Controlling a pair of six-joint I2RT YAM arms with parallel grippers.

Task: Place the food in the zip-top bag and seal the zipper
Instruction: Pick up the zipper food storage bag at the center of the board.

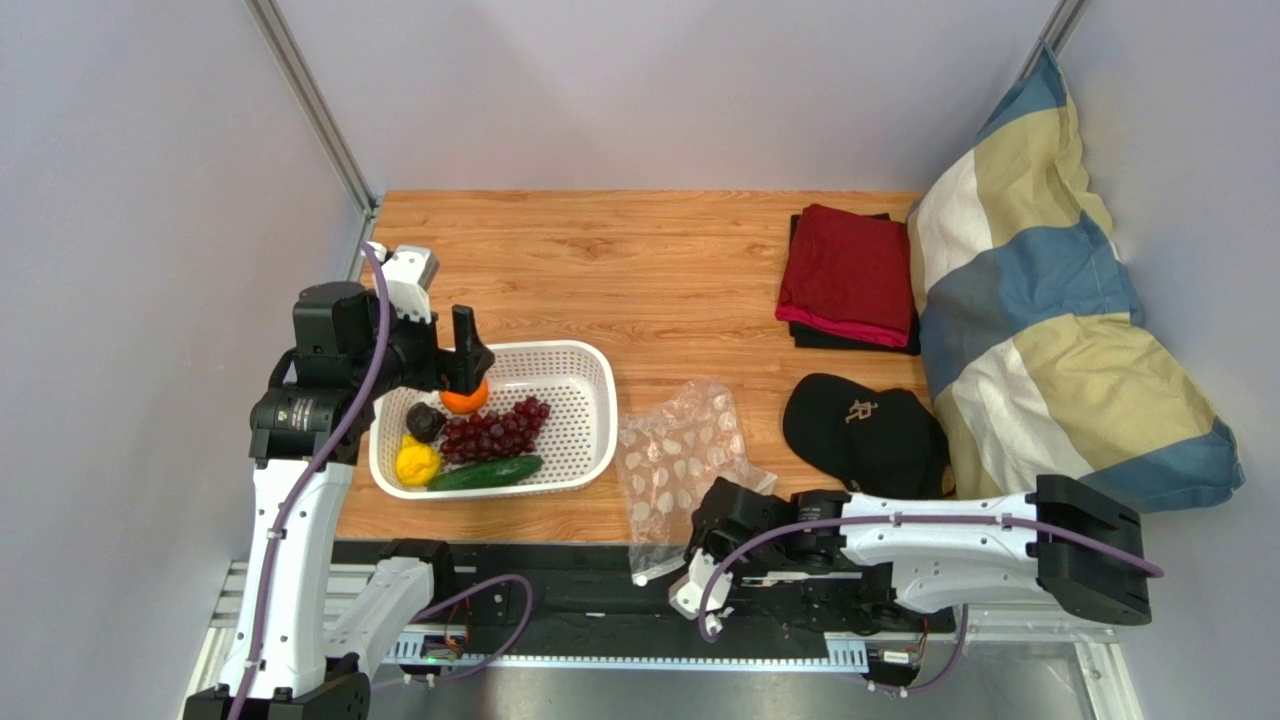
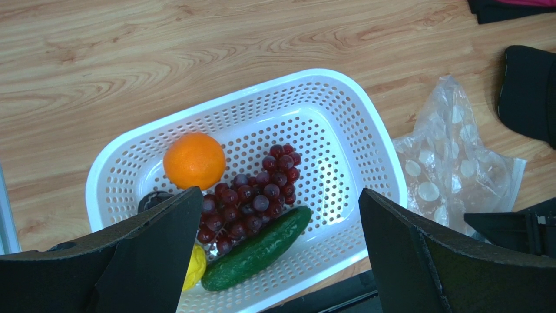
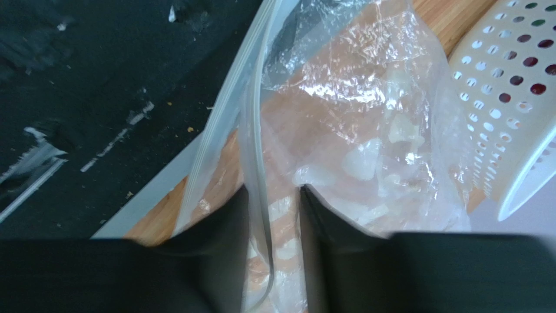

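The food lies in a white basket [image 1: 601,375]: an orange [image 1: 463,399], a dark red grape bunch [image 1: 493,432], a dark purple fruit [image 1: 425,422], a lemon [image 1: 416,464] and a cucumber [image 1: 484,474]. My left gripper [image 1: 469,357] hovers open above the orange [image 2: 194,160] and grapes [image 2: 251,195], holding nothing. The zip-top bag [image 1: 684,458] lies crumpled to the basket's right, its mouth at the table's near edge. My right gripper [image 3: 274,195] straddles the bag's zipper [image 3: 258,130]. The strip runs between the narrowed jaws, and a gap still shows.
A black cap [image 1: 861,432] lies right of the bag. Folded red and black cloth [image 1: 849,273] sits at the back right, beside a large striped pillow [image 1: 1037,300]. The basket's corner [image 3: 515,98] is close to the bag.
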